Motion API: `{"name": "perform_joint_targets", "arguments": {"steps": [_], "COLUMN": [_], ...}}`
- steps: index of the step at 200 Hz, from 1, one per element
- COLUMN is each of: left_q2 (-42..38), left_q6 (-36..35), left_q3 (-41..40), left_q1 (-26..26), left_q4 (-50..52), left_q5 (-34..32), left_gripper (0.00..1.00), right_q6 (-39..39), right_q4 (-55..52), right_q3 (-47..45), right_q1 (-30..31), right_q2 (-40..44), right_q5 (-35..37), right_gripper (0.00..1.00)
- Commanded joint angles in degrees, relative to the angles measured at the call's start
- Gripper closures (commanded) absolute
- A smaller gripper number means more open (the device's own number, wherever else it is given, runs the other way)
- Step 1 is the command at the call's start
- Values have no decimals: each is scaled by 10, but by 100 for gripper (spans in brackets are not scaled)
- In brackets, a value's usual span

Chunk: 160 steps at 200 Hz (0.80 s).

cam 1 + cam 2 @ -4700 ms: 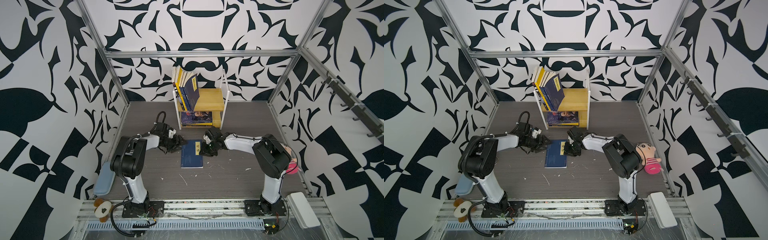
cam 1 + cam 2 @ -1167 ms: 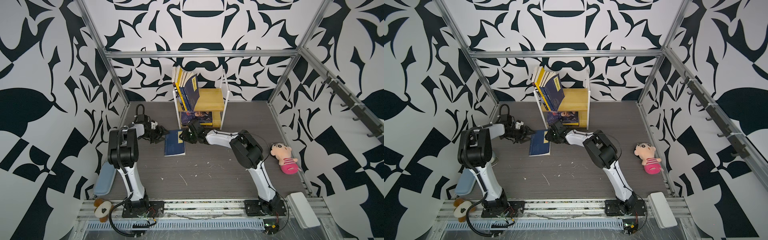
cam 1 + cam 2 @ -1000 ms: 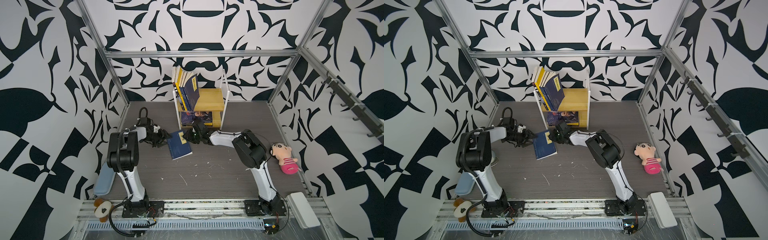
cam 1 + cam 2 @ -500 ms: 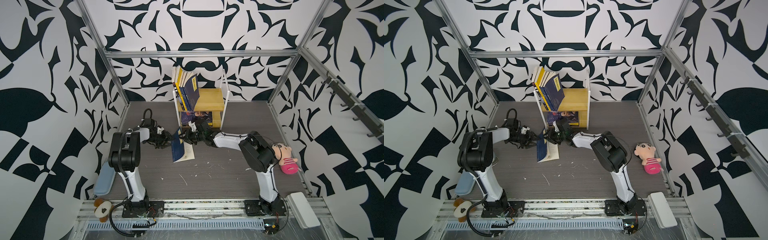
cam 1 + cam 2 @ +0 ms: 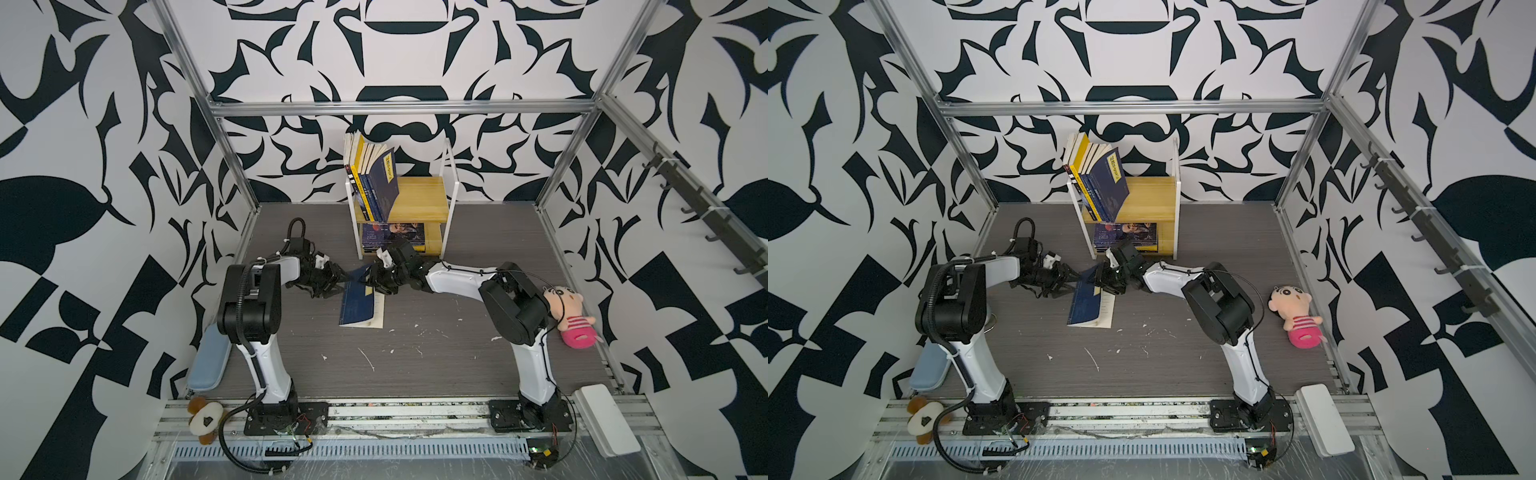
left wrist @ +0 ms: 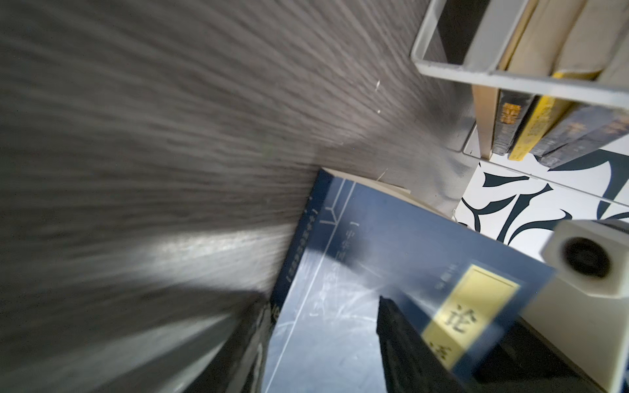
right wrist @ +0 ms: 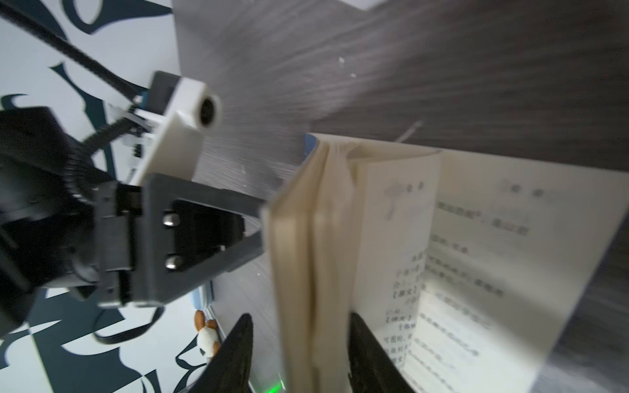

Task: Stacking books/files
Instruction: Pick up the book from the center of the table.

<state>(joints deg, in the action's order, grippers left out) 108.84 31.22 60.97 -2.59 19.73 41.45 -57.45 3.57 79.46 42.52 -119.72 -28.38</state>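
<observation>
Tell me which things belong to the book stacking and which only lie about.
Job: half-open navy yellow-labelled paperback; leaning paperbacks on the wooden rack; dark face-cover book beneath.
Lying about: light-blue pencil case; white flat box; pink-striped plush doll; brown-white plush toy.

Book: navy cover, yellow label, cream pages
Shelf, 12 o'clock: yellow boards, white frame
Floor: grey woodgrain
Walls: black-and-white leaf shapes
Doll, 3 o'clock: pink, striped body
</observation>
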Motion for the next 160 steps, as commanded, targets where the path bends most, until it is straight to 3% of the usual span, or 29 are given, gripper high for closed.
{"name": "perform_joint_targets", "arguments": {"steps": [1,39,59,85,109,127,160], "left_q2": [4,3,-7,-42,-89,-123,-174], "left_q6": [4,5,1,-39,-80,-116,-141], "left_q3": [-15,-12,-13,2,12,18,5], "left_q1": [-9,-10,-10,-7,9,23,58], "left_q4": [9,14,16,50,69,81,51], "left_q5": [8,8,5,-19,-31,-31,59], "left_gripper": [45,45,42,25,16,0,0], "right_q6": [22,39,48,77,98,121,216], "right_q4": [-20,-43,-56,-41,-28,-18,-56], "right_q3": [19,5,-8,-33,-44,-49,-32], "right_q1": [4,-5,-14,-28,-46,-58,-71], "right_q2": [1,2,15,51,71,88,128], "right_q5": [1,15,27,4,-56,-110,-177], "right_gripper": [51,51,74,90,95,96,97]}}
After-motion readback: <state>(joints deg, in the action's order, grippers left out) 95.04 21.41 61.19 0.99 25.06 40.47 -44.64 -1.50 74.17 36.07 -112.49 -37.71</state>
